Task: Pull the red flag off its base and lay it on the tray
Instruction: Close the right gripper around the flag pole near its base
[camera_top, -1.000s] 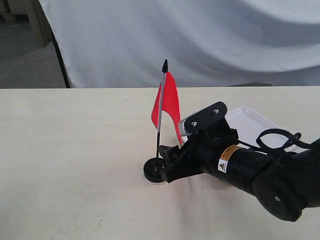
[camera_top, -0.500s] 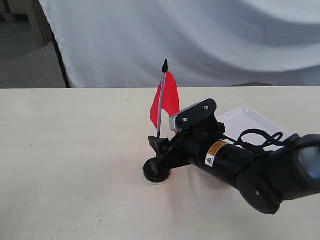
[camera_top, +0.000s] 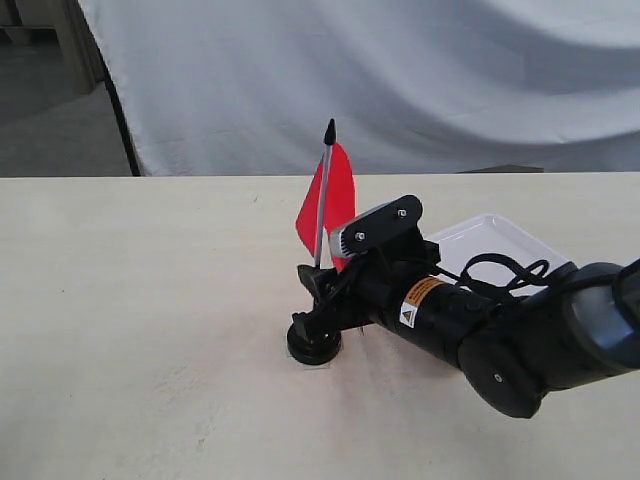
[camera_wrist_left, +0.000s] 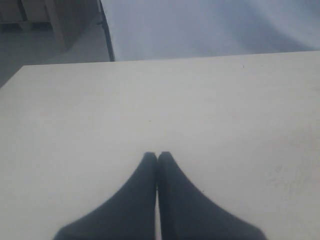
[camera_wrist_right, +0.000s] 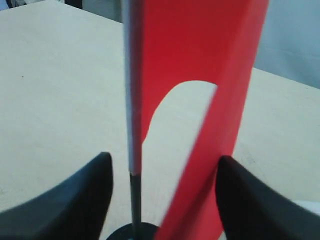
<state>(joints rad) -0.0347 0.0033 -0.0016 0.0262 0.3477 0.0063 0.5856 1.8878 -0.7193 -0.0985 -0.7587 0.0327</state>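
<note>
The red flag (camera_top: 333, 205) stands upright on its grey-and-black stick (camera_top: 321, 205), planted in the round black base (camera_top: 313, 346) on the table. My right gripper (camera_top: 313, 297) is open, low around the stick just above the base. In the right wrist view the stick (camera_wrist_right: 133, 150) and the red cloth (camera_wrist_right: 200, 100) hang between the two dark fingers (camera_wrist_right: 85, 195), and the base (camera_wrist_right: 131, 233) shows at the bottom edge. The white tray (camera_top: 495, 243) lies behind the right arm, partly hidden. My left gripper (camera_wrist_left: 157, 156) is shut with nothing in it, over bare table.
A pale wooden table (camera_top: 150, 300) fills the scene. A white cloth backdrop (camera_top: 400, 80) hangs beyond its far edge. The right arm's black body and cables (camera_top: 480, 320) lie across the table in front of the tray.
The right arm has moved left, bringing its open fingers from beside the base to around the lower stick. The flag cloth has swung a little left. The base has stayed put.
</note>
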